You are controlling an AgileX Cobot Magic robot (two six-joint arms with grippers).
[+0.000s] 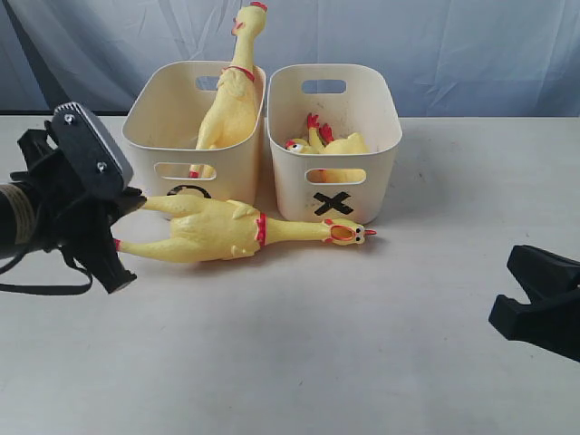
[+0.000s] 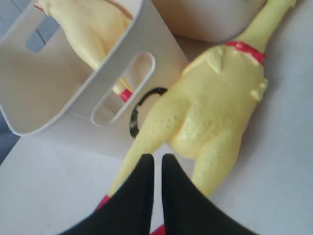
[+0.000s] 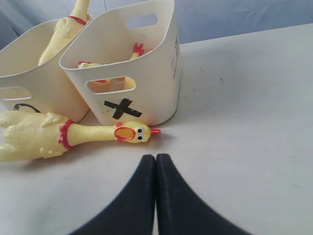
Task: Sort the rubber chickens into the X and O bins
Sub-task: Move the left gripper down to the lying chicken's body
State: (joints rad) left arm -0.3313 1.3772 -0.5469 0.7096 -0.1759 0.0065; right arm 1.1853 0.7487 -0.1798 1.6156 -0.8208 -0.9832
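Observation:
A long rubber chicken (image 1: 217, 228) lies on its side on the table in front of both bins, head towards the X bin (image 1: 381, 136). Another long chicken (image 1: 231, 100) stands upright in the O bin (image 1: 149, 136). Small chickens (image 1: 331, 143) lie in the X bin. My left gripper (image 1: 134, 204) hovers at the lying chicken's (image 2: 215, 107) legs; its jaws (image 2: 157, 157) stand a narrow crack apart with nothing between them. My right gripper (image 3: 156, 157) is shut and empty, low at the right (image 1: 507, 290), short of the chicken's head (image 3: 131, 133).
The two bins stand side by side at the back of the white table (image 1: 299, 362). A blue-grey cloth backdrop (image 1: 453, 45) hangs behind them. The lying chicken partly hides the black O mark (image 2: 142, 107).

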